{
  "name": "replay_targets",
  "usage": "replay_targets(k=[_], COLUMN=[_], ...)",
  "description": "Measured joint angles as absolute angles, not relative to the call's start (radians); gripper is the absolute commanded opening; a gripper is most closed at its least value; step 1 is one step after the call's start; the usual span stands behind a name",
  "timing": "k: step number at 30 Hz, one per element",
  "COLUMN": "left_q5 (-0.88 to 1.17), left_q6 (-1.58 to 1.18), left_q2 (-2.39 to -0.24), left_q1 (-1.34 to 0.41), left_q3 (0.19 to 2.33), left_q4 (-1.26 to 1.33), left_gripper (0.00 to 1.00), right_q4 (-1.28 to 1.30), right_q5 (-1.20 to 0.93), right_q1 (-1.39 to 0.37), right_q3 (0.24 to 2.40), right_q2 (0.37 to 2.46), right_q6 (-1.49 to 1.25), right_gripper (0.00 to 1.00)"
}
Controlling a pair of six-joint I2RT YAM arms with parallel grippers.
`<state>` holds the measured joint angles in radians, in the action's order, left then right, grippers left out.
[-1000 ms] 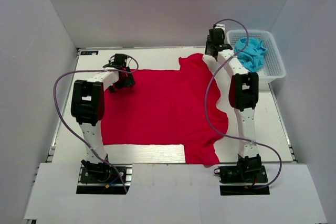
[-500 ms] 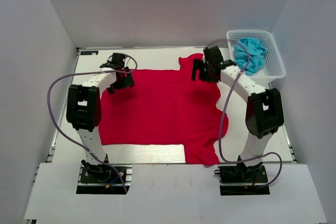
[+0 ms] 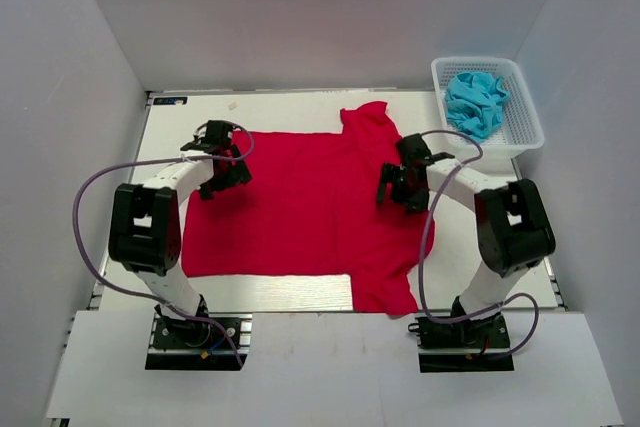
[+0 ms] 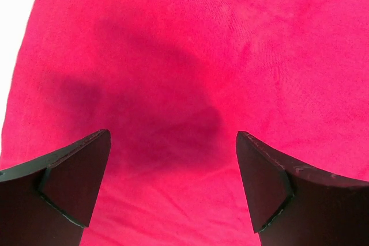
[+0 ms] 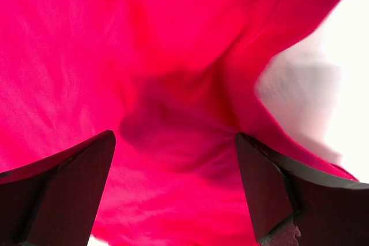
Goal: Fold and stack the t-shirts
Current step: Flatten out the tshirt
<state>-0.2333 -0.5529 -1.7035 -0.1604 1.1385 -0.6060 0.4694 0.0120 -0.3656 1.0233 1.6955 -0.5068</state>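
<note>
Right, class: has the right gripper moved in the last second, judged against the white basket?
Yes. The right gripper has left the white basket's side and come toward the near table edge, now open over the red t-shirt.

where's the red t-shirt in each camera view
top external: red t-shirt spread flat across the middle of the white table.
left wrist: red t-shirt fills nearly the whole frame.
right wrist: red t-shirt, rumpled, fills most of it.
shared landmark: white table, a sliver at left in left wrist, at right in right wrist.
</note>
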Motion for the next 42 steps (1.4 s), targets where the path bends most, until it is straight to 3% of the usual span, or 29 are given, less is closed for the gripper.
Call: replay_targets(k=[8, 18, 24, 28, 35, 42], left_q5=[-0.234, -0.276, -0.276, -0.276, -0.276, -0.239], left_q6=[-0.545, -0.504, -0.496, -0.551, -0.773, -0.897], left_q2=[-1.886, -2.186, -2.194, -2.0, -1.472, -1.459], left_q1=[-0.152, -0.152, -0.152, -0.15, -0.088, -0.011], left_q3=[1.234, 1.678, 1.762, 1.599, 1.089, 0.823], left_q4=[-0.583, -0.64, -0.714, -0.749, -0.843, -0.855], left_gripper=[1.0, 1.0, 1.0, 1.0, 1.0, 1.0], right_q4=[0.479, 0.513, 0.534, 0.525, 0.473, 0.576], right_q5=[0.079, 0.068, 0.036, 0.001, -0.006, 0.042], right_q1=[-0.284, -0.241, -0.248, -0.27, -0.317, -0.315], right_q3=[1.213, 1.588, 1.669, 1.526, 1.083, 0.803], right_q2=[1.854, 2.111, 2.107, 1.903, 1.396, 1.188], right_q6=[-0.546, -0.459, -0.384, -0.37, -0.448, -0.53], right_gripper=[0.9, 0.9, 0.9, 0.9, 0.9, 0.9])
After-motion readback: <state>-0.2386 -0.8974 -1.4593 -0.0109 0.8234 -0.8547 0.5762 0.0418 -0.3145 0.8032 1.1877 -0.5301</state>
